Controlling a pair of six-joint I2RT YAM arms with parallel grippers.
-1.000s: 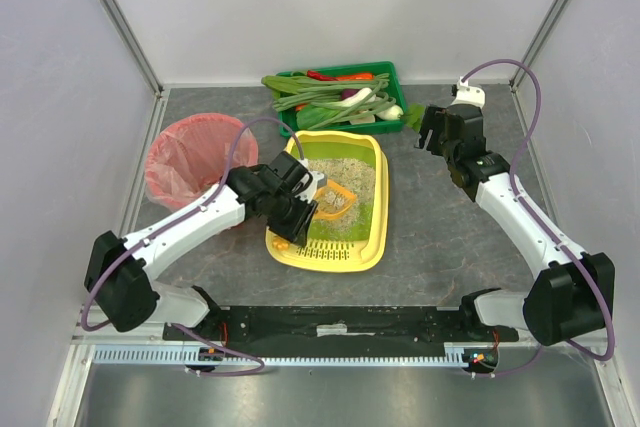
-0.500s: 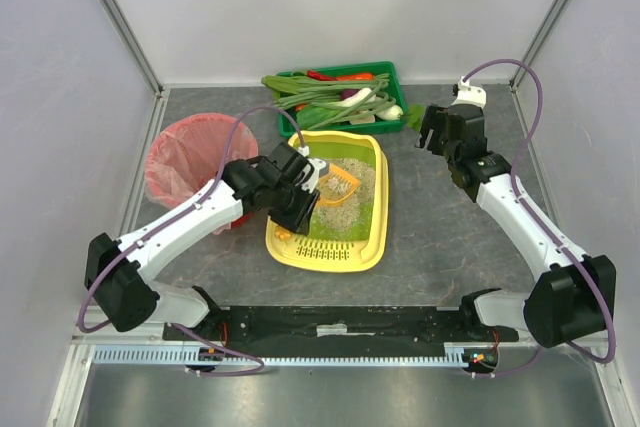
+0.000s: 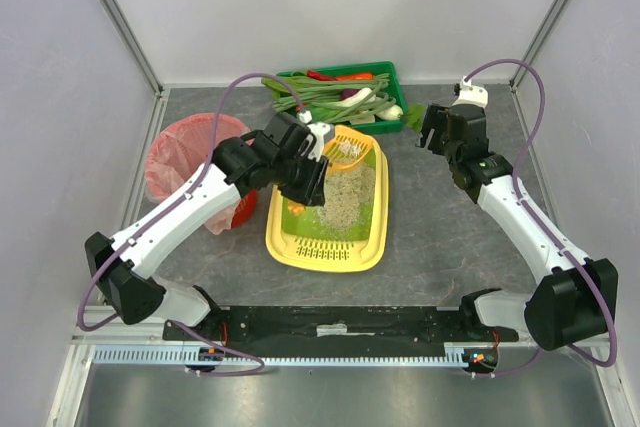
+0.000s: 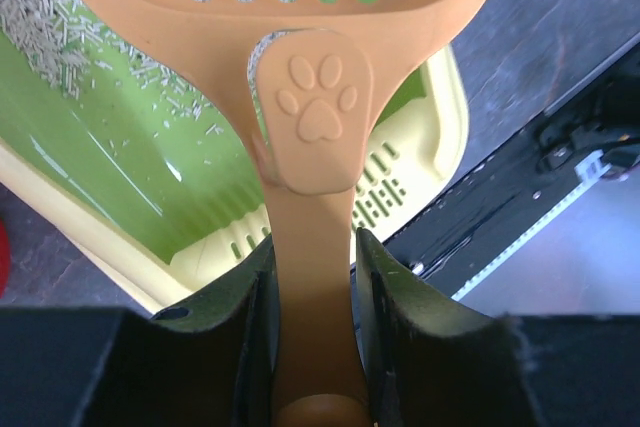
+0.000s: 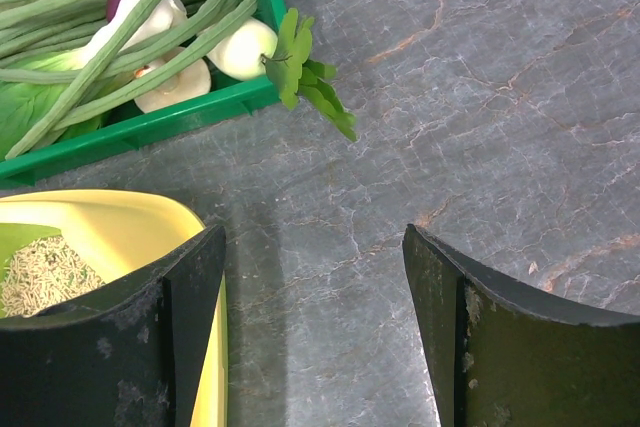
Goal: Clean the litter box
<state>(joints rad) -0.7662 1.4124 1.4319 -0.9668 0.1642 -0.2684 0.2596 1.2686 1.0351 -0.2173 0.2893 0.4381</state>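
Observation:
The litter box (image 3: 379, 219) is a yellow tray with a lime-green inside and pale grainy litter (image 3: 346, 197), lying mid-table with its slotted ledge (image 3: 325, 245) nearest the arm bases. My left gripper (image 3: 320, 159) is shut on the handle of an orange slotted scoop (image 3: 347, 151), whose head hangs over the box's far end. In the left wrist view the scoop handle (image 4: 310, 277), marked with a paw print, runs between both fingers above the green floor (image 4: 120, 177). My right gripper (image 5: 315, 237) stands open over bare table beside the box's far right corner (image 5: 110, 227).
A dark green crate (image 3: 392, 78) of vegetables stands just behind the litter box, with a leafy sprig (image 5: 310, 77) hanging over its edge. A red bin with a pink bag (image 3: 185, 162) sits left of the box. Grey walls enclose the table.
My left arm has lifted the scoop from the middle of the litter and carried it to the box's far end. The right arm has stayed still.

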